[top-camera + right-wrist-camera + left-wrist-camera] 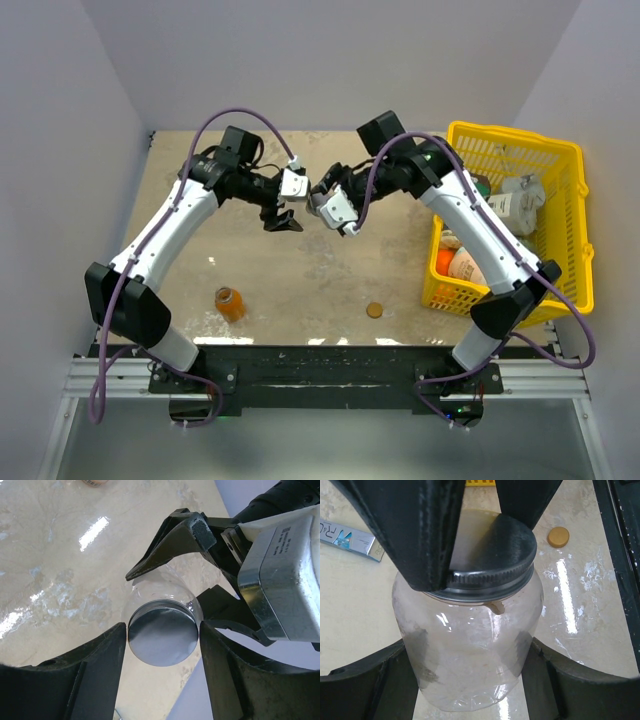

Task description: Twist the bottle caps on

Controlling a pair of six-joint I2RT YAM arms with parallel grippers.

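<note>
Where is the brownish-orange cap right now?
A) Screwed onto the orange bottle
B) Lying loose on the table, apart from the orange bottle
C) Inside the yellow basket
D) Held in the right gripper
B: the brownish-orange cap lies flat on the bare table near the front edge, while the orange bottle stands well apart from it, on the left arm's side.

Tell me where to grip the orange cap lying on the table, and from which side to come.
Probably best to take the orange cap by its rim, jaws on opposite edges, coming straight down from above. It lies flat on the table, a thin disc standing clear of other things, so only its edge offers two opposed faces.
</note>
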